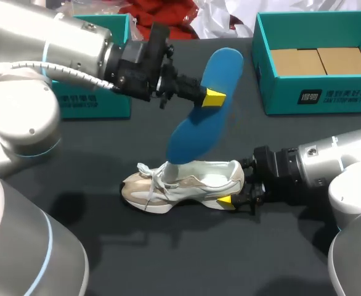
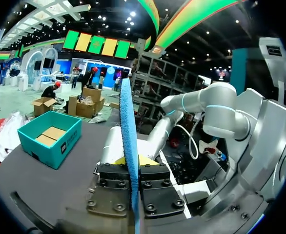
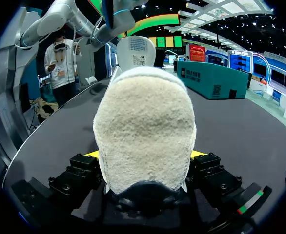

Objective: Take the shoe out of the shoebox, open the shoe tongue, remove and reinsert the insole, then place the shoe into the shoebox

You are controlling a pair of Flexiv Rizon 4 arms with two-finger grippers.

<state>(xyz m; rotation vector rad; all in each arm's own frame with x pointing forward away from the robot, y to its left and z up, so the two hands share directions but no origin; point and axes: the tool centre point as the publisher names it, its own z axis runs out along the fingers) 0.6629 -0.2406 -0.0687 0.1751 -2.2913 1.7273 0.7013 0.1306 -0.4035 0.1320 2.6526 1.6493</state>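
Observation:
A white and beige sneaker [image 1: 183, 184] lies on the black table, toe to the left. My right gripper [image 1: 235, 200] holds its heel from behind. In the right wrist view the fuzzy cream heel [image 3: 145, 131] fills the gap between both fingers, and the pale tongue [image 3: 135, 51] stands up beyond it. A blue insole [image 1: 206, 114] hangs slanted above the shoe, its lower end clear of the shoe's opening. My left gripper [image 1: 214, 97] is shut on the insole's upper part. The left wrist view shows the insole [image 2: 127, 126] edge-on between the closed fingers of my left gripper [image 2: 134, 163].
An open teal shoebox [image 1: 263, 58] with brown card inside stands at the back right, also seen as the teal shoebox [image 2: 65, 141] in the left wrist view. Another teal box [image 1: 106, 102] sits at the back left, under my left arm.

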